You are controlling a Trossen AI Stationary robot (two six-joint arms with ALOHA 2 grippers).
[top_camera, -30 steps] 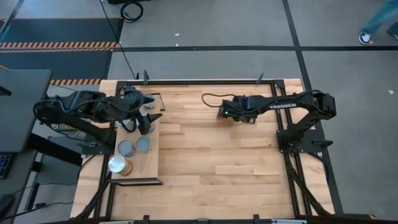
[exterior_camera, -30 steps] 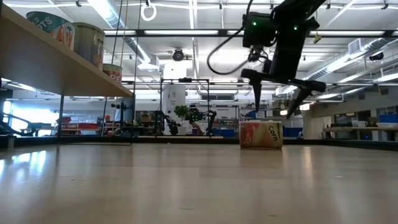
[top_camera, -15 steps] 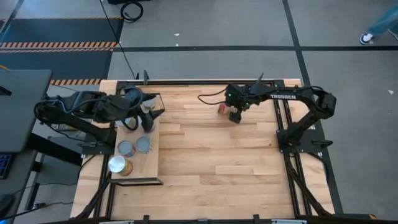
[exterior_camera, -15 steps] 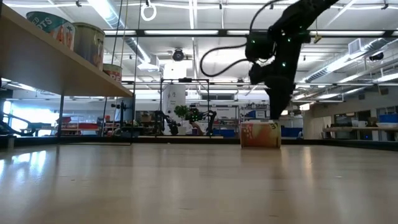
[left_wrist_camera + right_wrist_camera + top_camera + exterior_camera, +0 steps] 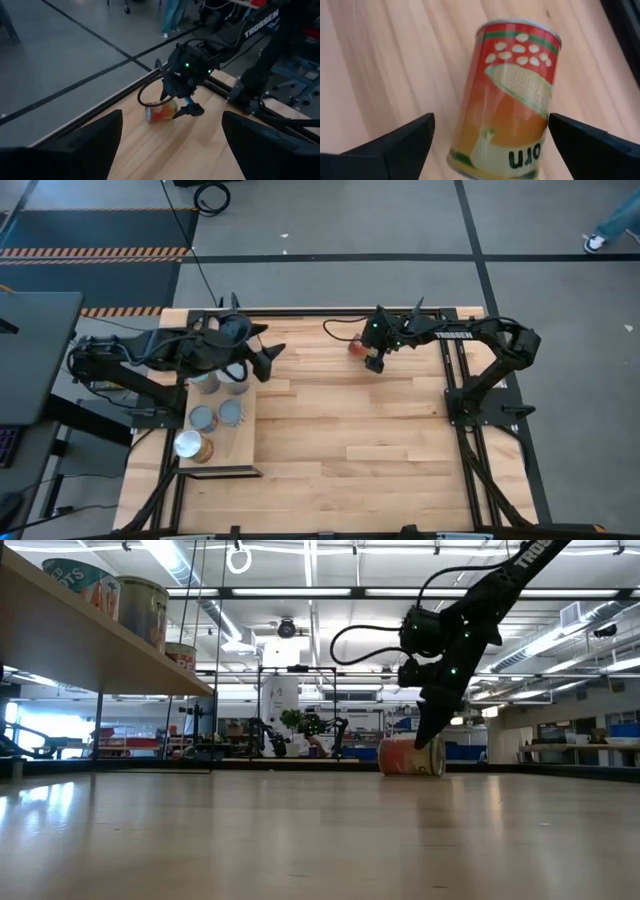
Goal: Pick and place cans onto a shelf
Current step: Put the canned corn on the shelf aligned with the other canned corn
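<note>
Right arm stretched in from the table's right edge toward the far side, wrist bent down, and the right gripper is low over a corn can near the far edge of the table. In the low view that can is tipped, lying over on the wood, with the gripper's dark fingers coming down on its near side. From the right wrist, the can fills the space ahead, red and orange label with a corn cob, and the two fingers stand spread wide on either side of it, not touching — nothing held. The left wrist view shows the same: can on its side, right gripper just beside it.

Left arm reaches in from the left, left gripper hanging above the far end of the shelf, fingers wide apart, empty. Several cans stand on the shelf, silver tops up.
</note>
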